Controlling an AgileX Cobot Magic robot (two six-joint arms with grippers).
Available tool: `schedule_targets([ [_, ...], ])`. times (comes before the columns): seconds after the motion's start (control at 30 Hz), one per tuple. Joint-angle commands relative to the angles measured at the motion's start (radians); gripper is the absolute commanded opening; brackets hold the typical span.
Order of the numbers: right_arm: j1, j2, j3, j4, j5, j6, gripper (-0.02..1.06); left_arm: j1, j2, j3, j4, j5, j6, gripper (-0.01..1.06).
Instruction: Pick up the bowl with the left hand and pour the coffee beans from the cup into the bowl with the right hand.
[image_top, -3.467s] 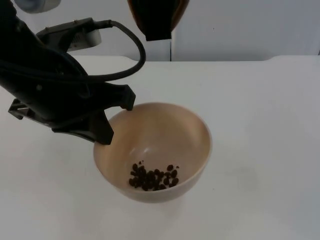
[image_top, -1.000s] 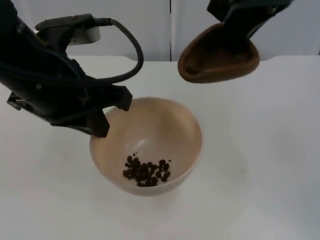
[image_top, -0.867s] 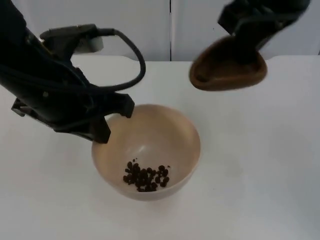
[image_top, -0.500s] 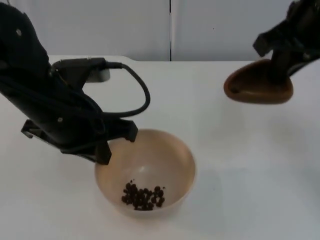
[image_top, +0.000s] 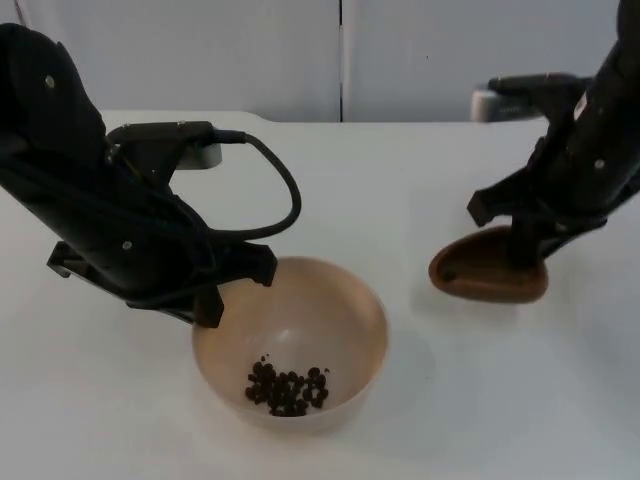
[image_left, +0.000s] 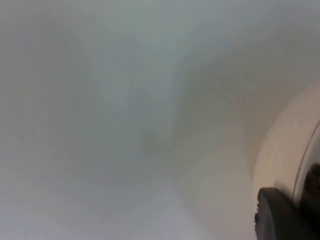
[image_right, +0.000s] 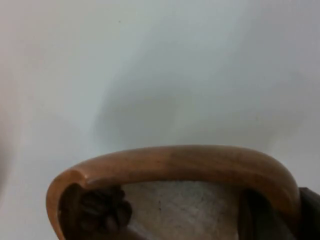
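Observation:
A beige bowl (image_top: 345, 305) sits low near the table's front, with several coffee beans (image_top: 286, 389) at its bottom. My left gripper (image_top: 212, 300) is shut on the bowl's left rim; the bowl's pale wall (image_left: 285, 145) shows beside a black fingertip (image_left: 280, 215). At the right, my right gripper (image_top: 525, 255) is shut on the rim of a brown wooden cup (image_top: 485, 280), which is close to the table or on it. The cup's rim (image_right: 175, 157) arches across the right wrist view, and a few beans (image_right: 100, 207) cling inside it.
The white table (image_top: 420, 180) runs back to the grey partition wall (image_top: 250, 50). Open table surface lies between the bowl and the cup.
The right gripper has swung the cup away from above the bowl to the right and lowered it toward the table. The left gripper has lowered the bowl.

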Motion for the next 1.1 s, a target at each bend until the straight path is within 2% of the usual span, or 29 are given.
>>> schedule_targets([
  [0.0, -0.004, 0.016, 0.003, 0.006, -0.026, 0.012, 0.0, -0.006, 0.003, -0.005, 0.007, -0.013, -0.009, 0.0],
  [0.47, -0.004, 0.113, 0.003, 0.006, -0.061, 0.023, 0.0, -0.006, 0.003, -0.005, 0.009, -0.019, -0.009, 0.0],
  [0.57, -0.004, 0.116, 0.003, 0.008, -0.065, 0.039, 0.0, -0.006, 0.003, -0.005, 0.009, -0.017, -0.009, 0.04],
  [0.67, -0.004, 0.118, 0.003, 0.005, -0.072, 0.05, 0.04, -0.006, 0.003, -0.005, 0.009, -0.017, -0.009, 0.23],
  [0.7, -0.004, 0.118, 0.003, 0.005, -0.072, 0.05, 0.11, -0.006, 0.003, -0.005, 0.009, -0.017, -0.009, 0.38],
  [0.73, -0.004, 0.118, 0.003, 0.005, -0.072, 0.05, 0.11, -0.006, 0.003, -0.005, 0.009, -0.017, -0.009, 0.38],
  [0.83, -0.004, 0.118, 0.003, 0.005, -0.072, 0.05, 0.3, -0.006, 0.003, -0.005, 0.002, -0.01, -0.009, 0.66],
  [0.87, -0.004, 0.118, 0.003, 0.011, -0.072, 0.05, 0.37, -0.006, 0.003, -0.005, -0.001, -0.007, -0.009, 0.73],
  [0.9, -0.004, 0.118, 0.003, 0.011, -0.072, 0.05, 0.37, -0.006, 0.003, -0.005, -0.001, -0.007, -0.009, 0.73],
  [1.0, -0.004, 0.118, 0.003, 0.013, -0.076, 0.057, 0.63, -0.006, 0.003, -0.005, -0.003, -0.007, -0.009, 0.85],
  [1.03, -0.004, 0.118, 0.003, 0.013, -0.076, 0.057, 0.63, -0.006, 0.003, -0.005, -0.003, -0.007, -0.009, 0.85],
  [1.07, -0.004, 0.116, 0.003, 0.011, -0.076, 0.057, 0.72, -0.006, 0.003, -0.005, -0.003, -0.009, -0.009, 0.86],
])
